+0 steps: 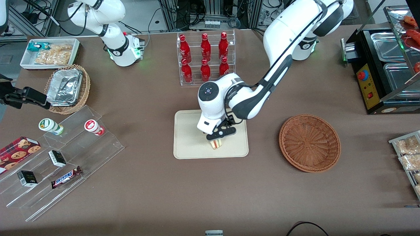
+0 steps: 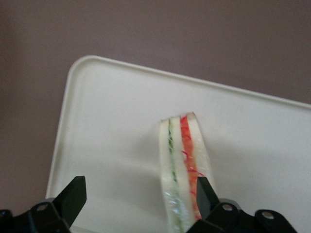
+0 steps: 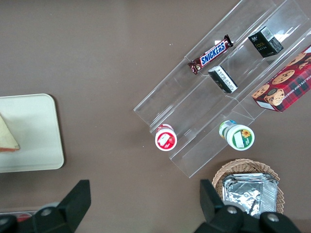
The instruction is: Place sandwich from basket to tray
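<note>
The sandwich point(image 1: 216, 143) point(image 2: 182, 165) stands on edge on the cream tray point(image 1: 187, 144) point(image 2: 112, 121), its green and red filling stripes showing. My gripper point(image 1: 220, 134) point(image 2: 138, 196) hangs just above it, open. In the left wrist view one finger point(image 2: 205, 194) overlaps the sandwich's red side, and the other finger point(image 2: 73, 196) stands well apart from it. The reddish-brown wicker basket point(image 1: 309, 143) sits beside the tray toward the working arm's end of the table, with nothing in it. The right wrist view catches a corner of the sandwich point(image 3: 7, 136) on the tray point(image 3: 34, 131).
A clear rack of red bottles point(image 1: 205, 57) stands farther from the front camera than the tray. Clear stepped shelves with snacks point(image 1: 62, 154), a lighter wicker basket with foil trays point(image 1: 67, 88) and a white bin of snack bags point(image 1: 49, 52) lie toward the parked arm's end.
</note>
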